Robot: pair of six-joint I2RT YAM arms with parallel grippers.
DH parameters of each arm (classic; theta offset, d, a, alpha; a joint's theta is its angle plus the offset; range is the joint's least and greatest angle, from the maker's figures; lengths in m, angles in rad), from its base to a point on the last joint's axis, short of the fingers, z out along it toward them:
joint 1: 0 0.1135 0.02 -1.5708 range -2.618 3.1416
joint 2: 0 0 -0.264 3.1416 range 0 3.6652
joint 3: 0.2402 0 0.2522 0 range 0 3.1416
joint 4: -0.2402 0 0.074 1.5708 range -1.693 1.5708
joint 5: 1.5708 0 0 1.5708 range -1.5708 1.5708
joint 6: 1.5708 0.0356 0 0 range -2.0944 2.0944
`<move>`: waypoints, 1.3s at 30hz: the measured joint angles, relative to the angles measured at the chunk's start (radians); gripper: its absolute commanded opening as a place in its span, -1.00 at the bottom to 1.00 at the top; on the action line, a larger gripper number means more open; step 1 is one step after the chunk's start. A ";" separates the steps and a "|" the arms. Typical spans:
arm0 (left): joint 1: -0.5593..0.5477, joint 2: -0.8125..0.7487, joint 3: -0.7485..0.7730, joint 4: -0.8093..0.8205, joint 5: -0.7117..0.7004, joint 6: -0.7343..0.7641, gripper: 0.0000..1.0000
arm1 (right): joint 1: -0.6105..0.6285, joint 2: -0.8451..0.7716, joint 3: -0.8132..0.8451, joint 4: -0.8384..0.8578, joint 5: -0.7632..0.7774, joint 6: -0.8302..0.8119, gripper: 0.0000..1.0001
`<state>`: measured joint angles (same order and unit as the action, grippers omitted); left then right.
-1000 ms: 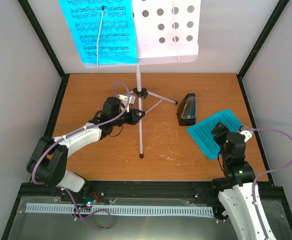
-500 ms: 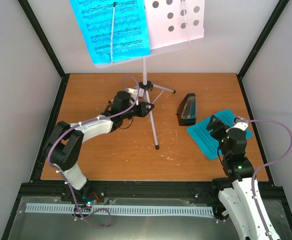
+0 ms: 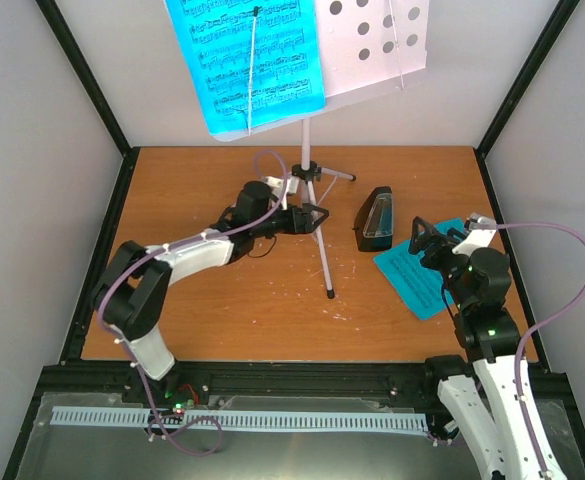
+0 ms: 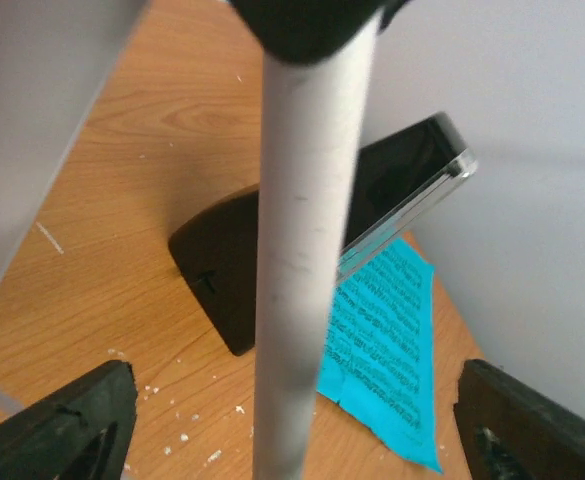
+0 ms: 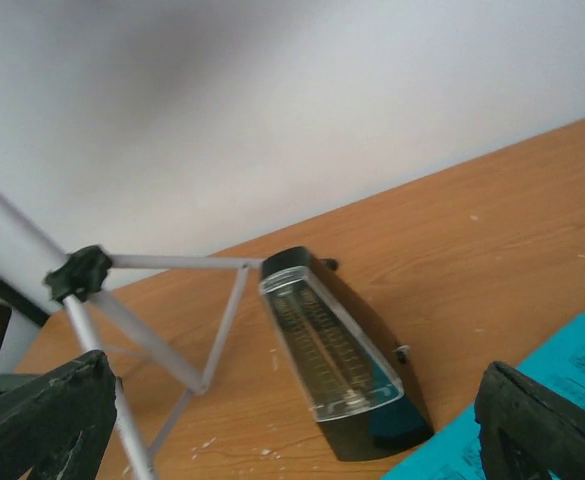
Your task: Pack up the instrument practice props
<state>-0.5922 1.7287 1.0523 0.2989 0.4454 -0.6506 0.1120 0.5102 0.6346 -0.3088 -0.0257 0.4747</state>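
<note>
The white music stand [image 3: 372, 40] stands at the back of the table, with a cyan sheet-music page [image 3: 257, 60] on its hole-punched desk. My left gripper [image 3: 315, 218] is open astride the stand's front leg [image 4: 302, 250], which runs between the fingers [image 4: 62, 430] without touching them. The black metronome [image 3: 375, 220] with its clear cover stands just right of the tripod. A second cyan page [image 3: 437, 270] lies flat at the right. My right gripper [image 3: 424, 238] is open above that page and faces the metronome [image 5: 337, 350]; nothing is between its fingers [image 5: 547, 430].
The wooden table [image 3: 202, 310] has black frame rails and white walls on three sides. The tripod's hub [image 5: 80, 272] and its other legs [image 5: 162, 345] spread left of the metronome. White specks dot the wood near the front leg's foot [image 3: 330, 295].
The stand has shifted right, carried by my left gripper, which has now opened off the leg. My right gripper has opened wider and moved up the table toward the metronome.
</note>
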 measured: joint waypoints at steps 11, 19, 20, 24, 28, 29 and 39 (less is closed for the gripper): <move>0.229 -0.444 -0.284 -0.003 0.087 0.031 0.91 | 0.008 0.233 0.163 0.130 -0.454 -0.013 0.83; 0.440 -0.677 -0.283 -0.082 0.328 0.049 0.97 | 0.187 0.503 0.501 0.130 -0.666 -0.042 0.68; 0.460 -0.694 -0.258 -0.098 0.349 0.049 0.98 | 0.205 0.531 0.550 0.128 -0.680 -0.043 0.69; 0.499 -0.716 -0.107 -0.142 0.425 0.048 0.98 | 0.248 0.659 0.778 0.142 -0.730 -0.035 0.66; 0.503 -0.718 0.011 -0.151 0.483 0.045 0.96 | 0.252 0.785 0.978 0.122 -0.730 -0.021 0.49; 0.503 -0.718 0.035 -0.151 0.494 0.042 0.94 | 0.253 0.823 1.035 0.109 -0.726 -0.014 0.44; 0.505 -0.702 0.179 -0.201 0.550 0.047 0.85 | 0.253 1.116 1.409 -0.017 -0.711 0.006 0.00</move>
<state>-0.0868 1.0264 1.2308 0.0982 0.9955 -0.6041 0.3645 1.6260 2.0438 -0.3260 -0.7364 0.4812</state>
